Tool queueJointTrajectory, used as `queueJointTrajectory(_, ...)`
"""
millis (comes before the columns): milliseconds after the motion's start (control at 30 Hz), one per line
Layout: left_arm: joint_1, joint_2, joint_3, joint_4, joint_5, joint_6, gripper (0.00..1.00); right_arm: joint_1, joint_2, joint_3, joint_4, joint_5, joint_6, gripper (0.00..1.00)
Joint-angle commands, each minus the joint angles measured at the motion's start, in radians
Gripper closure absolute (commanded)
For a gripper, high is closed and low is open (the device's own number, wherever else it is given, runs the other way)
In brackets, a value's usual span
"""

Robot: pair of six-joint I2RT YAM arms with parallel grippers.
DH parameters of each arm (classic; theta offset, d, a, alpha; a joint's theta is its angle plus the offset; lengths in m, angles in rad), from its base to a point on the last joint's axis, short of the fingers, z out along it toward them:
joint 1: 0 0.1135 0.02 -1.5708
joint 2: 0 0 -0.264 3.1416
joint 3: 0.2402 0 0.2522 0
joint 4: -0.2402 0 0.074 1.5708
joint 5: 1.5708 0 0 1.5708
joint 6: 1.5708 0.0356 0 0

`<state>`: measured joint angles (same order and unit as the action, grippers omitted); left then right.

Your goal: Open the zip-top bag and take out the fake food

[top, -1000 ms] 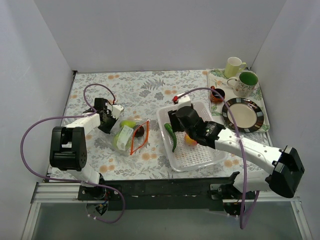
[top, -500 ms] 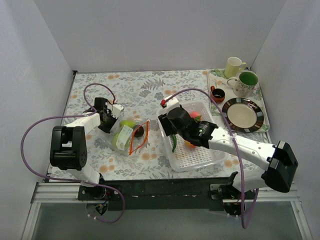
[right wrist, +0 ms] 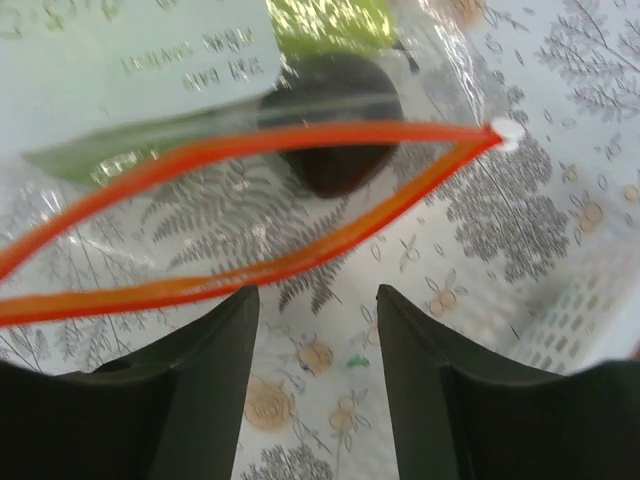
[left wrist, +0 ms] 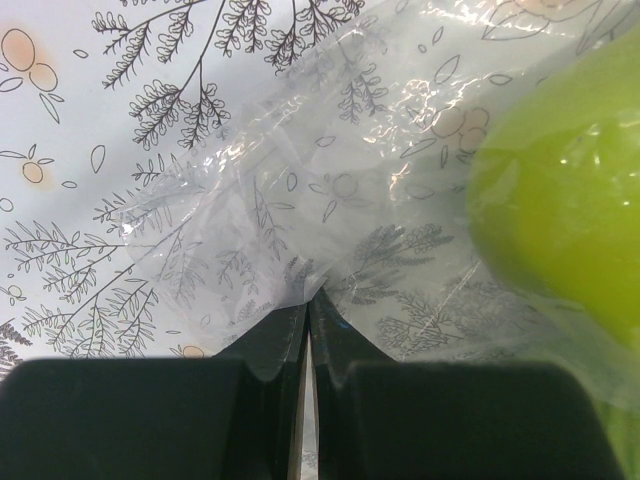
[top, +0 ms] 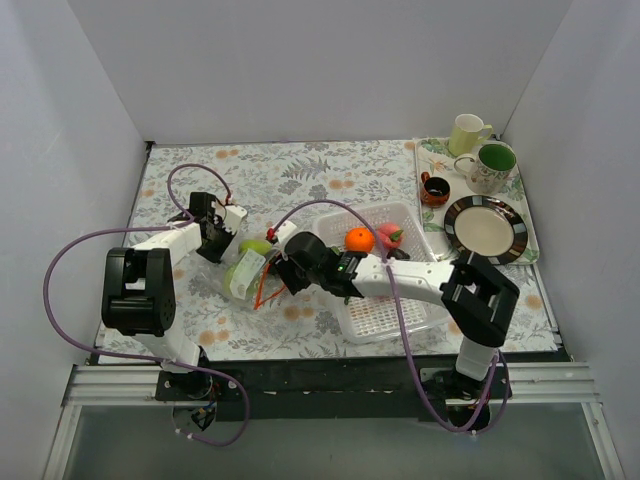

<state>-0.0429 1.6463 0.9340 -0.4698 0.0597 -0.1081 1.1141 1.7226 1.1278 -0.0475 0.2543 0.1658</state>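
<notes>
Clear film, limp and slippery: the zip-top bag (top: 248, 272) lies on the surface beside the basket (top: 385, 315), mouth gaping. Left jaws pinch its closed end. Right jaws stand apart, empty, facing the dark purple piece (right wrist: 335, 130) inside, probably light, hard and best gripped across its middle.

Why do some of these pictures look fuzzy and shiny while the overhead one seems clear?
Left wrist view: white glare streaks on the crinkled zip-top bag, and the green fruit is out of focus. Right wrist view: soft all over, the red-orange zip strip smeared. Top view: sharp, evenly lit.
</notes>
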Motion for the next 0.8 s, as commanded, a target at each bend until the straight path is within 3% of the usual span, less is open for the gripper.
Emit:
queueJointTrajectory(0, 0.005, 0.021, -0.017, -0.026, 0.008, 0.004, 1.00, 0.003, 0.067, 0.124, 0.124, -0.078, -0.020, 0.38)
queueJointTrajectory(233, 0.005, 0.004, -0.026, -0.027, 0.005, 0.012, 1.00, -0.013, 0.228, 0.266, 0.086, -0.079, -0.017, 0.27)
queueJointTrajectory(767, 0.005, -0.045, -0.024, -0.069, 0.022, 0.030, 1.00, -0.028, 0.422, 0.383, 0.060, -0.042, -0.066, 0.24)
